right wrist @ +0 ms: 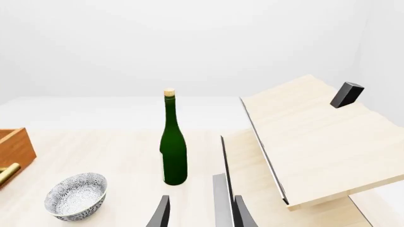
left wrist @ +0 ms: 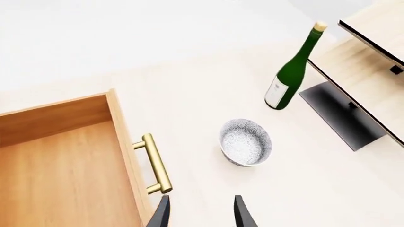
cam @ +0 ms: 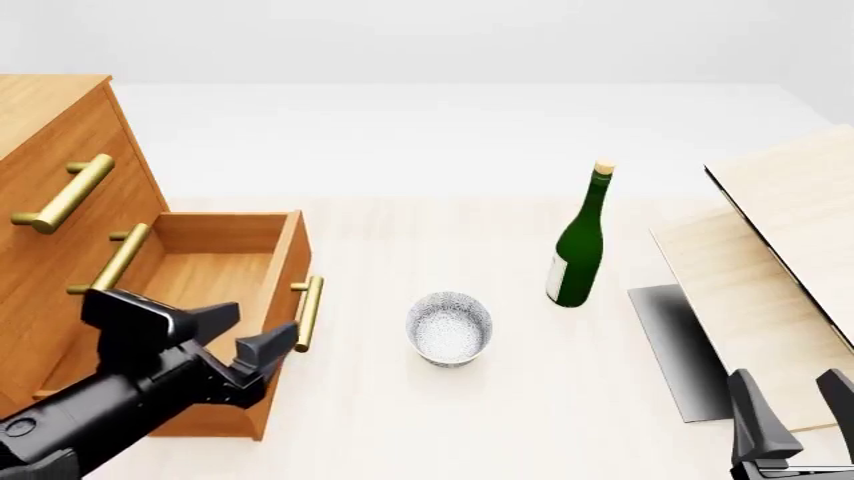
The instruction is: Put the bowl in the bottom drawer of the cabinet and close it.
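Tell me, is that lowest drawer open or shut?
Open. The bottom drawer is pulled out from the cabinet, its bare wooden inside showing; the bowl sits outside on the table.

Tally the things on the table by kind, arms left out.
Bowl: 1
Green bottle: 1
Cabinet: 1, its bottom drawer pulled open
Pale wood boards with grey panel: 1
Total: 4

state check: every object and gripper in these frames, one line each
bottom drawer: pulled open, nothing inside.
upper drawers: shut.
bowl: upright on the table, outside the drawer, ungripped.
green bottle: upright, corked.
left gripper: open, holding nothing, by the drawer handle.
right gripper: open, holding nothing.
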{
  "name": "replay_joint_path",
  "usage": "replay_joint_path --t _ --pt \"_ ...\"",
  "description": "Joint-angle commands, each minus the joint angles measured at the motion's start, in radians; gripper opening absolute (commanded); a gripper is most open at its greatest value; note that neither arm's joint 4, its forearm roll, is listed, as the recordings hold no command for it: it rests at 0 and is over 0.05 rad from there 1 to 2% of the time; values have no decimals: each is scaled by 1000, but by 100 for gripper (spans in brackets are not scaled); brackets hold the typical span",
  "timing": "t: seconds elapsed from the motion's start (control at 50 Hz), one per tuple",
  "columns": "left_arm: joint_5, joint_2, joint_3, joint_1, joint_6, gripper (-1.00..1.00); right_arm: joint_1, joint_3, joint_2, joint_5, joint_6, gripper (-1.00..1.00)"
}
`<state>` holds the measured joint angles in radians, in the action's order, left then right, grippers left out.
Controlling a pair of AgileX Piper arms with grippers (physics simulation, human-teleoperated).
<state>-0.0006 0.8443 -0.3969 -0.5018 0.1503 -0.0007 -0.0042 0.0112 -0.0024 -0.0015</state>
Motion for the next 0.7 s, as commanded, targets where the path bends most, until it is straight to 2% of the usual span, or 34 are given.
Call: replay_joint_path --t 0.02,0.7 --pt "-29 45 -21 -29 37 100 0 0 0 0 0 100" --pt "-81 212 -133 -58 62 100 0 0 0 0 1 100"
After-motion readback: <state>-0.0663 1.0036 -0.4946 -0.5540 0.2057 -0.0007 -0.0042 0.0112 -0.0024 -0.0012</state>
